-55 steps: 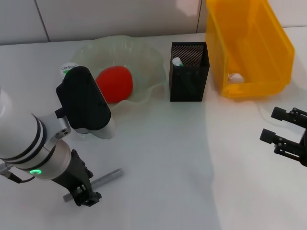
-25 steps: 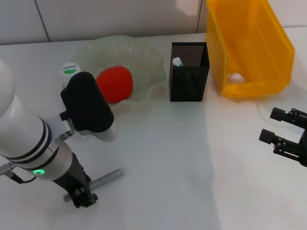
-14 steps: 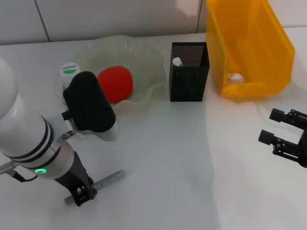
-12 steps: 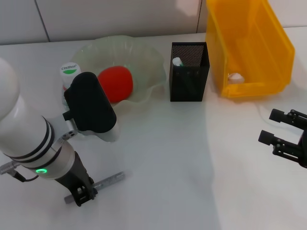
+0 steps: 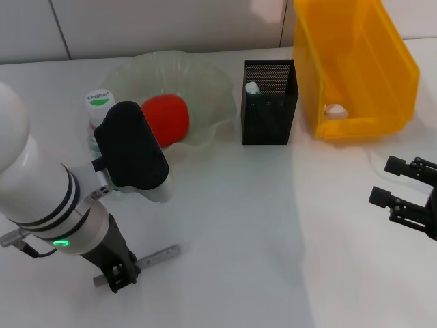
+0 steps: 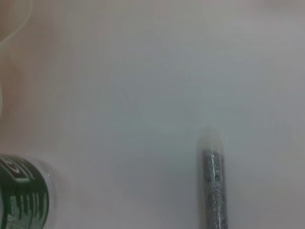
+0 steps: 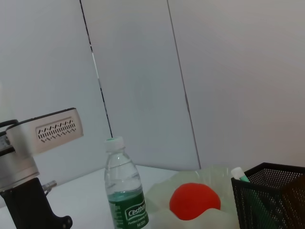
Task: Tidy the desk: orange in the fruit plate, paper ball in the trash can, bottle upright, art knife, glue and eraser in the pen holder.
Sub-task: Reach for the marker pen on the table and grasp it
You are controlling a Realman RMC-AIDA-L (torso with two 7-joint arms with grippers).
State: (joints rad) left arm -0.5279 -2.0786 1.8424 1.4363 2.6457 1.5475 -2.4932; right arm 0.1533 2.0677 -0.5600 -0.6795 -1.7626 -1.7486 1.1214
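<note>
Compared with the earlier head view, the left arm has been shifted slightly toward the middle of the desk [image 5: 232, 225], and the grey knife [image 5: 153, 257] is seen to have moved a little with it. The left gripper [image 5: 117, 276] is held low at the near edge of the desk, its jaws closed on one end of the knife. The knife lies nearly flat, its long axis running from the gripper toward the right and slightly away from the robot, with the free end pointing toward the middle of the desk.

The bottle [image 5: 97, 120] is seen standing upright just beside the fruit plate [image 5: 212, 85], partly hidden by the left arm. The orange [image 5: 166, 118] rests inside the plate. The black pen holder [image 5: 269, 113] stands between the plate and the yellow trash can [image 5: 382, 82], in which a white paper ball [image 5: 334, 110] lies.

The right gripper [image 5: 403, 191] is parked at the right of the desk, jaws apart, holding nothing.
</note>
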